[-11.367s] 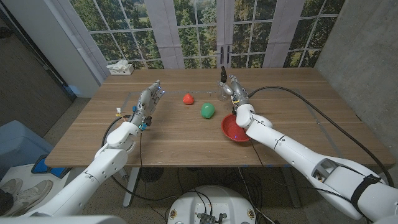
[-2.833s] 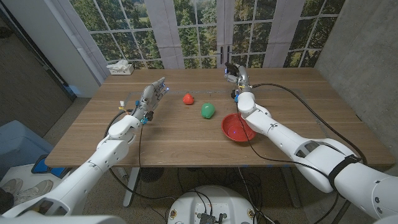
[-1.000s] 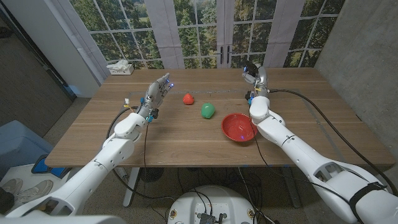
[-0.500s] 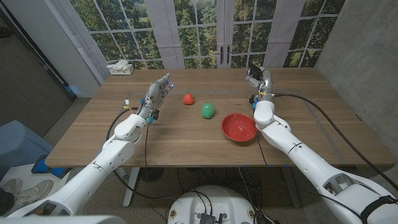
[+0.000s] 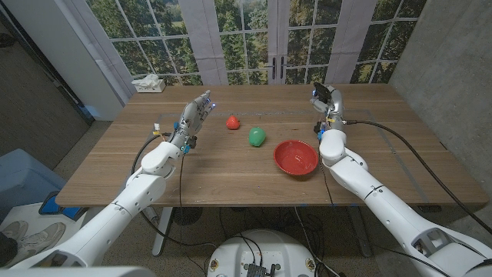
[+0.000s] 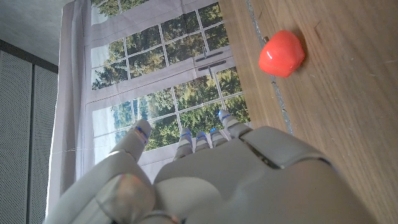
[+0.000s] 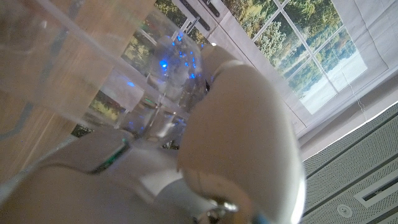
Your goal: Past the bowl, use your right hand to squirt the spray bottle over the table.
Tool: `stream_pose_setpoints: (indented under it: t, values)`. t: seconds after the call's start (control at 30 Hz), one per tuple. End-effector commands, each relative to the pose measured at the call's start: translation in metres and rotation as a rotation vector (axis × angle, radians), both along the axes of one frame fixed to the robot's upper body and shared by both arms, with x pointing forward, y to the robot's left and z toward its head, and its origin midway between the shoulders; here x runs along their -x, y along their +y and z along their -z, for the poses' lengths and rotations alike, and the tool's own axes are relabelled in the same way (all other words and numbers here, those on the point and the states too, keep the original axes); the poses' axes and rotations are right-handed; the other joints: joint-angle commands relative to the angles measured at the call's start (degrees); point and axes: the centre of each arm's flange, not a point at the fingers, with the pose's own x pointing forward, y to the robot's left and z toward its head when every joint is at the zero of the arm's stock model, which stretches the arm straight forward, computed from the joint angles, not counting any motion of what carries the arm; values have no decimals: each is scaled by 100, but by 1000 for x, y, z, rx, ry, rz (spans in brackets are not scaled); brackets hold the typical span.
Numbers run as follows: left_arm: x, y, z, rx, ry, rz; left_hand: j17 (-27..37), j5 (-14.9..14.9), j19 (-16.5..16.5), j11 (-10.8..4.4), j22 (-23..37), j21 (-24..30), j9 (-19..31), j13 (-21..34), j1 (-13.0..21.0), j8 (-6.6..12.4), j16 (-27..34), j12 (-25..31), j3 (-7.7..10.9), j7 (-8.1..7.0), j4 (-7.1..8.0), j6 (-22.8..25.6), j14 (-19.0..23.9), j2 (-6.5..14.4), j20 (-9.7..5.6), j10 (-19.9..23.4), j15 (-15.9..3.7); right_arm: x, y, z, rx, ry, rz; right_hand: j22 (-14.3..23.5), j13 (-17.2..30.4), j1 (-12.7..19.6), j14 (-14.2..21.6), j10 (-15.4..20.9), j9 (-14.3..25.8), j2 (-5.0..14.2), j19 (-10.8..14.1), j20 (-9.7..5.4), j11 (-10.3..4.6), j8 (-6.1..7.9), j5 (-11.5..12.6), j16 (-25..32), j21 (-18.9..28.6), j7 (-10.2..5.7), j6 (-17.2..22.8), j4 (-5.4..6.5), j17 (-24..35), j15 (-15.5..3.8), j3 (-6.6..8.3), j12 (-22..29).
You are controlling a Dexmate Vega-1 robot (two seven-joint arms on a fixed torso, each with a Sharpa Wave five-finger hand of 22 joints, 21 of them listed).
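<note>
My right hand (image 5: 330,108) is raised over the far right part of the table (image 5: 115,161), beyond the red bowl (image 5: 296,157). It grips a clear spray bottle with a black head (image 5: 318,91). Up close in the right wrist view, the clear bottle (image 7: 87,62) sits in front of my curled fingers (image 7: 239,130). My left hand (image 5: 195,115) is held up over the left side of the table with its fingers apart, holding nothing. The palm side of that left hand (image 6: 217,180) is in the left wrist view.
A small red fruit-like object (image 5: 232,121) (image 6: 282,53) and a green one (image 5: 256,136) lie in the middle of the table, left of the bowl. A tissue box (image 5: 148,83) stands at the far left corner. Windows run behind the table.
My right hand has carried the spray bottle to the right along the far side of the bowl. The left hand has stayed almost still.
</note>
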Motion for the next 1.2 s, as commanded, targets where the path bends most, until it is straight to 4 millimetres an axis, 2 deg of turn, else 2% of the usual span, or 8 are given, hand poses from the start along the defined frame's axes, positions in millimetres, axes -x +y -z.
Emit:
stream_pose_setpoints:
  t: [0.03, 0.67, 1.2]
  values:
    - [7, -1, 1, -4, -9, -3, 12, -10, -8, -25, 10, -8, 25, 13, 15, -3, 19, 15, 11, -42, -26, -11, -33, 210, -126, -41, -204, 16, -9, 8, 1, 1, 5, 31, 20, 364, 369, 50, 14, 375, 18, -779, 3, -7, 64, 2207, 1157, -13, 21, 29, 1019, -906, -21, 2]
    - [17, -6, 2, -14, -21, 4, 12, -10, -6, -21, 11, -8, 25, 13, 15, -6, 17, 13, 0, -56, -37, -20, -38, 214, -126, -46, -208, 48, -25, 24, -22, -9, 8, 22, 36, 374, 375, 55, 43, 366, 18, -780, 3, -25, 100, 2208, 1162, -5, 15, 24, 1020, -907, -36, -28]
    - [27, -4, 6, -9, -27, -7, 13, -10, -6, -30, 11, -8, 25, 13, 15, -6, 19, 11, -8, -55, -45, -24, -35, 219, -128, -52, -208, 65, -34, 35, -18, 0, -36, 37, 62, 366, 385, 63, 62, 367, 30, -779, 11, -45, 132, 2217, 1172, 0, 23, 31, 1020, -906, -50, -47]
